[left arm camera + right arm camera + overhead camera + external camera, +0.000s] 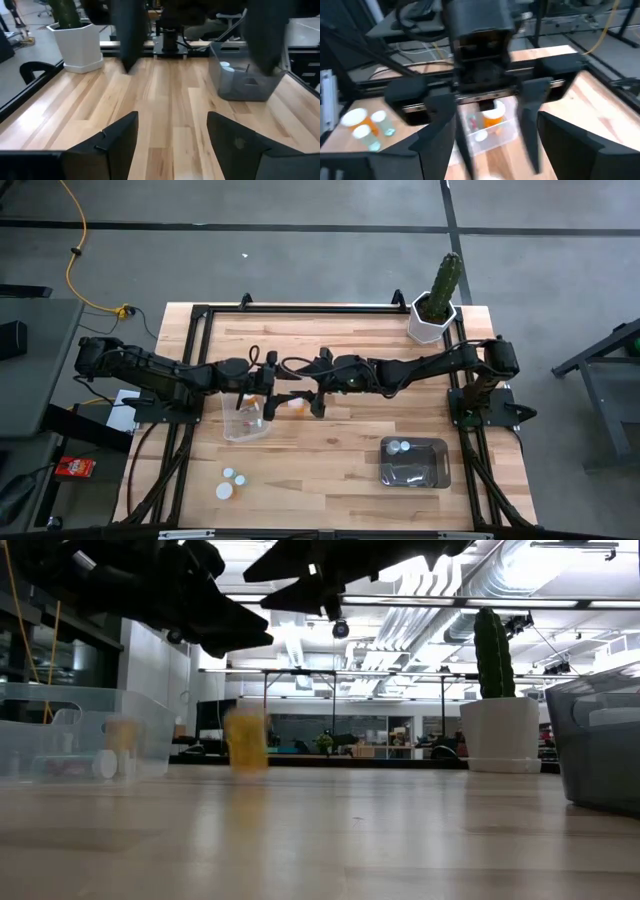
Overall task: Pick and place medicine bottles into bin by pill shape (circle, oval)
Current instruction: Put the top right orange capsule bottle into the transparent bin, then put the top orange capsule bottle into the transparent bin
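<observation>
From above, the left gripper and right gripper meet over the table's middle beside the clear bin; three medicine bottles wait near the front edge and the grey bin already holds white-capped ones. At table height an orange bottle appears to stand free on the smooth pale wood, so the next grasp should straddle its round body squarely. Each wrist view shows its own jaws apart and empty, and the clear bin's glossy thin walls hold an orange, white-capped bottle.

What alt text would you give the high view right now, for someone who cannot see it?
Two dark arms meet at the middle of the wooden table, the left gripper over the clear plastic bin, the right gripper beside it. A grey bin holds white-capped bottles; three more bottles stand at the near left, and a potted cactus stands far right.
</observation>
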`<state>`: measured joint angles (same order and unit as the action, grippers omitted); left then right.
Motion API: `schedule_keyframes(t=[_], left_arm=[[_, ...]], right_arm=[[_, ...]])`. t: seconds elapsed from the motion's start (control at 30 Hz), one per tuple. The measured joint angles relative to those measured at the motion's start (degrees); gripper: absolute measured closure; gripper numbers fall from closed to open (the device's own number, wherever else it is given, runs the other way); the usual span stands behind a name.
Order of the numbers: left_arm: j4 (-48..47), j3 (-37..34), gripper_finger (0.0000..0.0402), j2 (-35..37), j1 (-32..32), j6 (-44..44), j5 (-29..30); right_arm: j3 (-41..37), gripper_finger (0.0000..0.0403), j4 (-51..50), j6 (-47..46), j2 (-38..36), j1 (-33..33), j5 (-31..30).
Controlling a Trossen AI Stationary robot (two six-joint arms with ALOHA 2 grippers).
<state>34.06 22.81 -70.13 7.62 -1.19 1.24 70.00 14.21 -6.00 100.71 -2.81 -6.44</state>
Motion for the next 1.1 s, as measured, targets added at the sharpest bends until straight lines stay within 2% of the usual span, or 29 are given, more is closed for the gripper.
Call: schedule_keyframes(t=[0.3,0.5,0.63,0.77,0.87,1.0,1.1], left_arm=[[-1.6,0.0,0.021,0.0,0.0,-0.6,0.1],[-1.7,0.0,0.0209,0.0,0.0,-1.0,0.3],[-1.7,0.0,0.0209,0.0,0.0,-1.2,0.5],[-2.0,0.0,0.0207,0.0,0.0,-1.3,0.9],[-2.2,0.0,0.0206,0.0,0.0,-1.1,1.0],[-2.9,0.0,0.0206,0.0,0.0,-1.1,1.2],[-2.9,0.0,0.0206,0.0,0.1,-1.1,1.4]], right_arm=[[0.0,0.013,0.2,0.0,-0.2,0.0,0.9],[0.0,0.013,-2.4,1.7,-2.0,0.5,0.2],[0.1,0.013,0.6,2.0,-2.9,0.9,0.2],[1.7,0.013,-0.6,1.6,-3.2,0.9,3.8],[2.6,0.013,-2.5,-0.6,-3.2,0.9,7.5],[4.8,0.013,-10.3,-2.0,-3.2,-0.5,7.4],[8.1,0.0127,-19.8,0.3,-2.9,-3.1,4.7]])
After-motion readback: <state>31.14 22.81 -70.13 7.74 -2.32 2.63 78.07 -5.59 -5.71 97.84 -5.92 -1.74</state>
